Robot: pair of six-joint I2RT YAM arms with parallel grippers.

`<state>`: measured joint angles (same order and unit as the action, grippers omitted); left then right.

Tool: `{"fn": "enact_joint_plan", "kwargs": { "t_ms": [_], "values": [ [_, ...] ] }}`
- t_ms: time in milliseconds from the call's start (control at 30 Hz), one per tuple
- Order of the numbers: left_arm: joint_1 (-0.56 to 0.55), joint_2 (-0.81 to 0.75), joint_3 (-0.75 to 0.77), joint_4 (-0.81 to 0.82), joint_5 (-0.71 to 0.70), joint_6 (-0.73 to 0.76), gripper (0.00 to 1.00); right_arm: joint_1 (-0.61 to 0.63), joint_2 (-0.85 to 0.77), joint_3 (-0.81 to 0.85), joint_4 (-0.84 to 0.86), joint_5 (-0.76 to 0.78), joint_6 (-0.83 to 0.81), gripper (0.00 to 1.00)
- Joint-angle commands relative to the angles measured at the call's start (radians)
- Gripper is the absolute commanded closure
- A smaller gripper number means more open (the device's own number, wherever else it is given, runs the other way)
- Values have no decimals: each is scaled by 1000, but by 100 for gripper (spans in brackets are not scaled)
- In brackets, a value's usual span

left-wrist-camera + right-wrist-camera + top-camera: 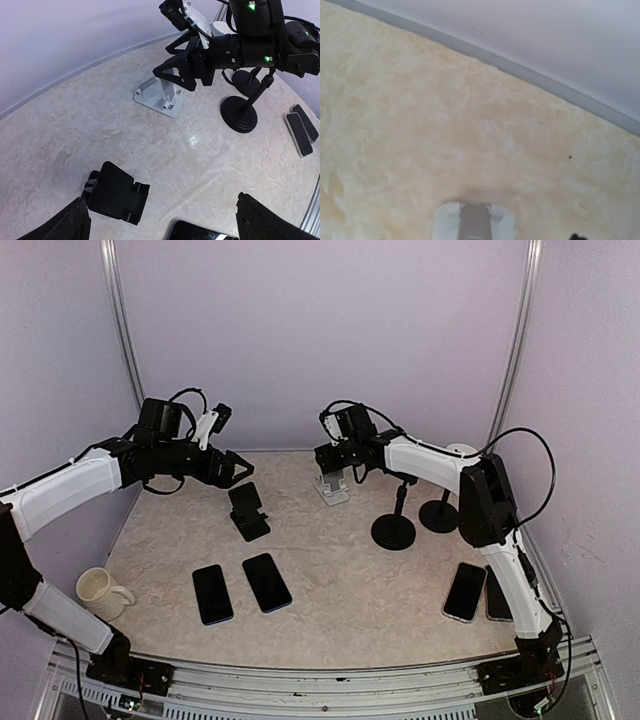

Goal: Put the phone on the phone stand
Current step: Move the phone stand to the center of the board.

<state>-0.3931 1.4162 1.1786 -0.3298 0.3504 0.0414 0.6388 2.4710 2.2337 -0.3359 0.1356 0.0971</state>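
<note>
Glossy white shells cover the long links of the left arm (70, 490) and right arm (430, 462), with matte black joint housings between them. Thin black cables (548, 455) loop off the elbows and wrists. Small green lights (250, 6) glow on the right arm's housings. The left gripper (161, 210) has blunt black fingers (70, 225).

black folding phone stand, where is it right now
In the top external view, the black folding phone stand sits left of centre, close by the left gripper, with two dark phones lying nearer the arm bases.
</note>
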Motion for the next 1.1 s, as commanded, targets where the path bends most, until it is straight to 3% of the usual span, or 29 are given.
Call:
{"fn": "enact_joint_plan", "kwargs": {
  "t_ms": [0, 133, 333, 567, 767, 1067],
  "values": [
    [-10, -5, -15, 18, -17, -11, 1, -1, 20, 17, 36, 2, -13, 24],
    [-12, -7, -20, 20, -28, -19, 1, -1, 20, 9, 29, -21, -2, 25],
    [-12, -8, -65, 68, -104, -105, 1, -1, -52, -46, 56, -36, 15, 14],
    [-9, -24, -158, 156, -236, -226, 1, 4, -146, -74, 46, -41, 5, 8],
    [-24, 79, -148, 186, -354, -441, 1, 19, -214, -117, 41, -31, -5, 0],
    [-89, 216, -64, 151, -450, -608, 1, 22, -338, -238, 75, -31, -19, 0]
  ]
}}
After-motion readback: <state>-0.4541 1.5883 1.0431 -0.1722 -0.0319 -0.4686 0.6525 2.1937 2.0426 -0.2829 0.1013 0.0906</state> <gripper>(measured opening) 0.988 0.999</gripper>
